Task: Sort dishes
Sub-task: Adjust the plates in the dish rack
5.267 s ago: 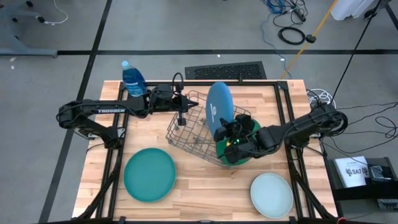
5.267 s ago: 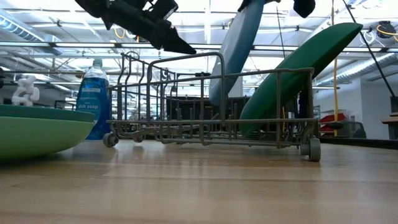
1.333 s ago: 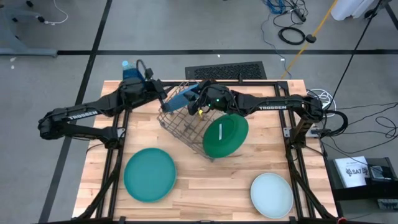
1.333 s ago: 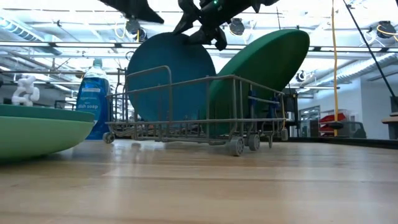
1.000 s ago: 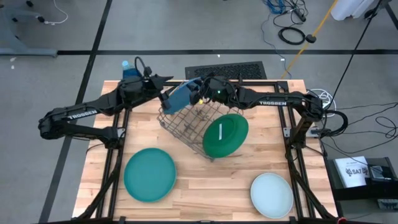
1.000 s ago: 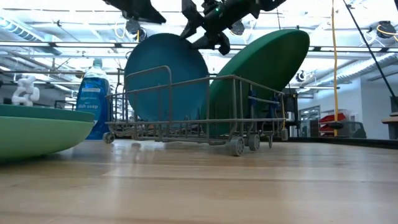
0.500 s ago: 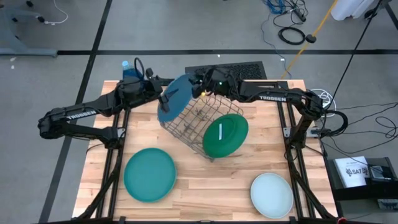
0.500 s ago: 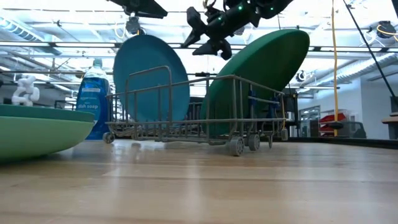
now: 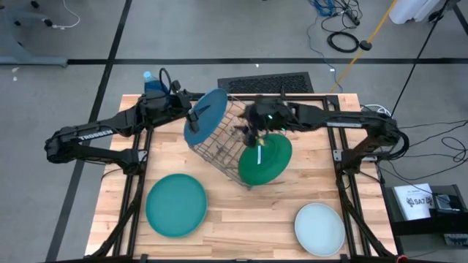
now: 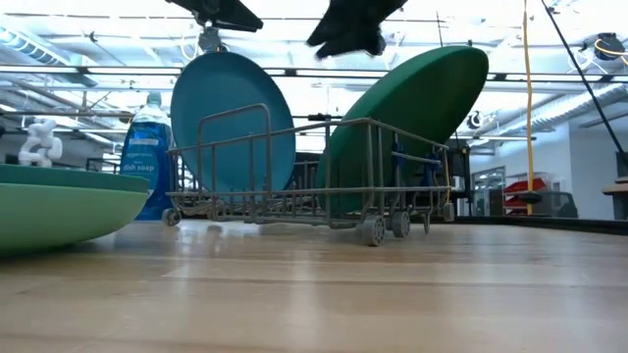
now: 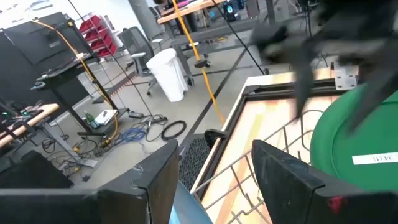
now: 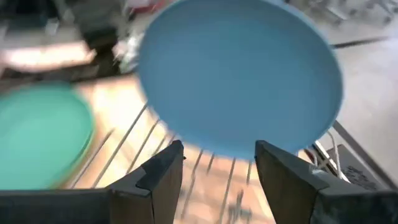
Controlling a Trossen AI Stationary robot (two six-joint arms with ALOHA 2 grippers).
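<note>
A bright blue plate (image 9: 208,113) stands on edge in the far-left end of the grey wire rack (image 9: 223,150), tilted toward my left arm; its lower edge sits among the rack's wires. My left gripper (image 9: 192,117) is open above the plate's upper rim, a sliver of which (image 11: 185,208) shows low between the fingers. A dark green plate (image 9: 265,159) leans in the rack's other end. My right gripper (image 9: 251,135) hovers open above the rack between the two plates, facing the blue plate (image 12: 239,81). A teal plate (image 9: 175,204) and a pale mint plate (image 9: 319,228) lie flat on the table. My left gripper comes level from the table's left side, both fingers above the blue plate's upper rim (image 11: 185,208). Neither finger touches the rim.
A blue plastic bottle (image 9: 152,82) stands at the table's far-left corner, behind my left arm. The teal plate takes up the near left and the mint plate the near right. Bare wood shows between them along the near edge.
The blue plate has tipped over from leaning toward the green plate to leaning toward my left gripper, while its lower edge has stayed in the rack. My right gripper has moved toward the table's left and far edges, rolling as it went.
</note>
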